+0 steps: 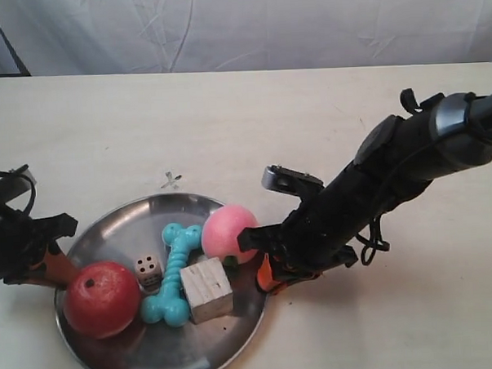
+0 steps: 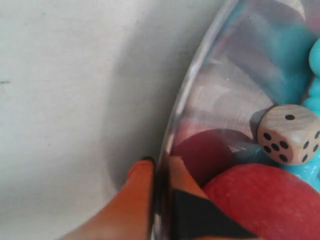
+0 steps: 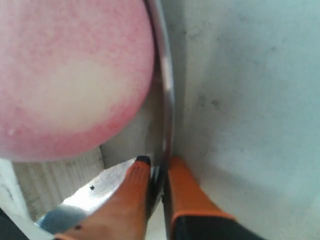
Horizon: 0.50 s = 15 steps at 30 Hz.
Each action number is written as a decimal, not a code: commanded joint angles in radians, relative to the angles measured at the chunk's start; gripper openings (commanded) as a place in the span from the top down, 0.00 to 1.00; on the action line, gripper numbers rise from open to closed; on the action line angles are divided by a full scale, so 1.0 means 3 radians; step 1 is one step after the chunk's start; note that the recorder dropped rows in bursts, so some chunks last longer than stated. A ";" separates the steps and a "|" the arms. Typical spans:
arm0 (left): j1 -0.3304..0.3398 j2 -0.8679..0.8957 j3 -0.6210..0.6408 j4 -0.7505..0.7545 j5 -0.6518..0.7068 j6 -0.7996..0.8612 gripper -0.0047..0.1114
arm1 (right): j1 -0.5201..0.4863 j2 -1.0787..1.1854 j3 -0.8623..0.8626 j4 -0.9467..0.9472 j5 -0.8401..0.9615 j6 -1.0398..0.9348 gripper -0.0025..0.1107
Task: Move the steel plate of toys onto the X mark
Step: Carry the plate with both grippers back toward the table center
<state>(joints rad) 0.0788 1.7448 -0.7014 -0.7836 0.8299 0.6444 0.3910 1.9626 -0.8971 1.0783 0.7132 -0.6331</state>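
The steel plate (image 1: pixel 125 218) lies on the table at the front, holding a red apple-like ball (image 1: pixel 101 299), a pink peach (image 1: pixel 228 233), a turquoise bone (image 1: pixel 172 273), a pale wooden cube (image 1: pixel 206 290) and a small die (image 1: pixel 148 270). My left gripper (image 2: pixel 160 165) is shut on the plate's rim (image 2: pixel 192 85) beside the red ball (image 2: pixel 260 200), with the die (image 2: pixel 289 133) close by. My right gripper (image 3: pixel 156 165) is shut on the opposite rim (image 3: pixel 165 90), next to the peach (image 3: pixel 70 75). The X mark (image 1: pixel 172 181) sits just beyond the plate's far edge.
The cream table (image 1: pixel 251 119) stretches back to a white cloth backdrop (image 1: pixel 247 25). The arm at the exterior view's right (image 1: pixel 392 174) reaches in diagonally over the table. The arm at the exterior view's left (image 1: pixel 15 235) reaches in over the table to the plate's rim.
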 commanded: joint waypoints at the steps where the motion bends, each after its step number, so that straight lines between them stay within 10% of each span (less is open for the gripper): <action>1: -0.0044 0.0001 -0.0295 -0.0287 0.0169 -0.0162 0.96 | 0.0053 -0.0018 -0.0219 -0.0123 0.0320 -0.0095 0.99; 15: -0.0044 0.0994 -0.1975 -0.0160 0.0028 -0.0667 0.96 | -0.0261 0.0683 -0.2187 -0.1138 0.0580 0.1078 0.99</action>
<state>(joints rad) 0.0788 1.9931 -1.2195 -0.7307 0.8496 0.4894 0.3175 2.1319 -1.4780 0.7073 0.8073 -0.2860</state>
